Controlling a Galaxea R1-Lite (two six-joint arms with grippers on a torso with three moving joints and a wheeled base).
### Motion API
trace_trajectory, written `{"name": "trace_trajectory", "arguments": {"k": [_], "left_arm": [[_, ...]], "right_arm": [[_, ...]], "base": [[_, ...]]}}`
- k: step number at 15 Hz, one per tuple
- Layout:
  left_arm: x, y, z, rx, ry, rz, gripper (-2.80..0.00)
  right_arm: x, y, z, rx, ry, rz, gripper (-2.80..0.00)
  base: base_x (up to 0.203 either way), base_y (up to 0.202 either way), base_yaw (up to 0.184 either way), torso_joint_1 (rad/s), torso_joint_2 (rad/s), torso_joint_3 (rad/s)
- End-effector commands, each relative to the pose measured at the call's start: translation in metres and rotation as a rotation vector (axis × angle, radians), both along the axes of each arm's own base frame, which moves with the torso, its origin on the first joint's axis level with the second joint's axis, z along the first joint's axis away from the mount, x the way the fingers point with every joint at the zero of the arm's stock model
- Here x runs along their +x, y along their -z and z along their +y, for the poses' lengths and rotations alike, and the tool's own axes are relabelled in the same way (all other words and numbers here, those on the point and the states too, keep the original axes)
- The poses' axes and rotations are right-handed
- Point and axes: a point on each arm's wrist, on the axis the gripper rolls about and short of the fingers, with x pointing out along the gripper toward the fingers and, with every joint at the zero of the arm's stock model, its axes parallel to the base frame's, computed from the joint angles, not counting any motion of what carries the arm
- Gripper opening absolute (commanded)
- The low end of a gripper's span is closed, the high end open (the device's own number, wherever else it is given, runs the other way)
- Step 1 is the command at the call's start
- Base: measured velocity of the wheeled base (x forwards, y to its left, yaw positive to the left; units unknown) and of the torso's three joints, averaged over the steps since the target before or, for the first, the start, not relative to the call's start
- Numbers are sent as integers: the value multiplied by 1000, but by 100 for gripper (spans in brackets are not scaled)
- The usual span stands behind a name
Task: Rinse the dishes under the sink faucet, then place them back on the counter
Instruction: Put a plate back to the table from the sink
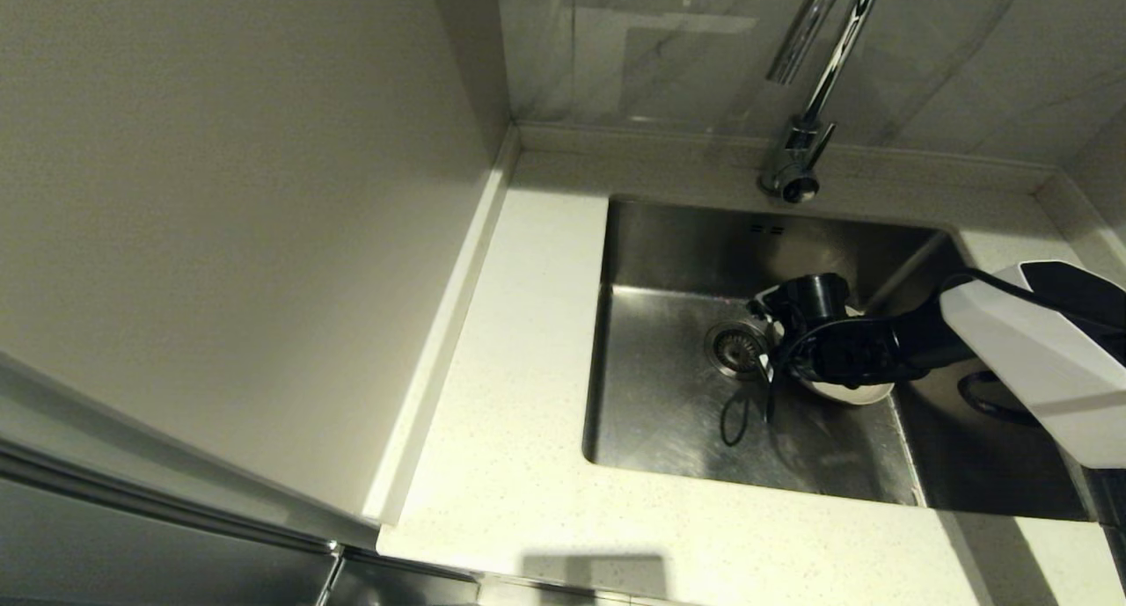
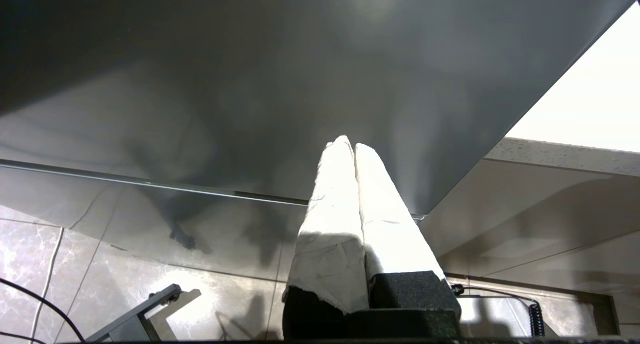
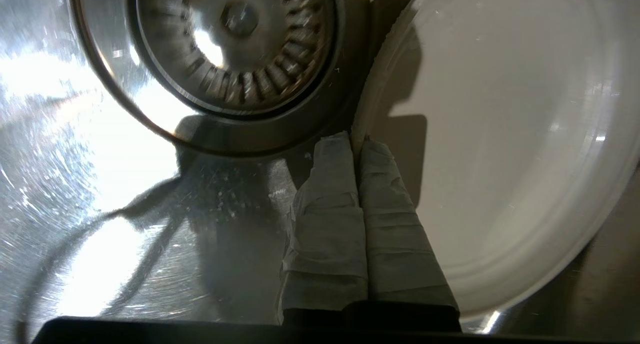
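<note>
A cream-white plate [image 3: 500,134] lies on the floor of the steel sink [image 1: 669,412], just right of the round drain [image 3: 235,49]. My right gripper [image 3: 354,140] reaches down into the basin and is shut on the plate's rim nearest the drain, with the rim pinched between its taped fingers. In the head view the arm and gripper [image 1: 772,353] cover most of the plate [image 1: 849,393]. The chrome faucet [image 1: 814,87] rises behind the sink, and no water shows. My left gripper [image 2: 348,145] hangs shut and empty in front of the counter, higher than its top.
The pale speckled counter [image 1: 519,395] wraps around the sink, with a tall wall panel [image 1: 220,237] on its left. A black cable [image 1: 739,412] dangles from the right wrist over the basin floor. The sink's right wall stands close to the plate.
</note>
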Motion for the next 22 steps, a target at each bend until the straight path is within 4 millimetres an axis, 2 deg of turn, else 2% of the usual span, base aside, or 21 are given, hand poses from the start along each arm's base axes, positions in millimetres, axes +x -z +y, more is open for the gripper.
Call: {"name": "trace_trajectory", "arguments": {"k": [1, 6, 10, 13, 17, 22], "left_arm": [[0, 0, 0, -1, 0, -4, -280], [0, 0, 0, -1, 0, -4, -280], [0, 0, 0, -1, 0, -4, -280], [0, 0, 0, -1, 0, -4, -280], [0, 0, 0, -1, 0, -4, -280], [0, 0, 0, -1, 0, -4, -280]], "right_arm": [[-9, -27, -1, 5, 3, -46, -280], [-69, -64, 3, 24, -32, -27, -280], [-102, -83, 5, 66, -109, -30, -280], [-126, -91, 17, 131, -181, -26, -280], [-137, -108, 39, 344, -220, -69, -280], [-130, -171, 49, 680, -119, -156, -280]], "base": [[0, 0, 0, 0, 0, 0], [0, 0, 0, 0, 0, 0], [0, 0, 0, 0, 0, 0], [0, 0, 0, 0, 0, 0], [0, 0, 0, 0, 0, 0], [0, 0, 0, 0, 0, 0]]}}
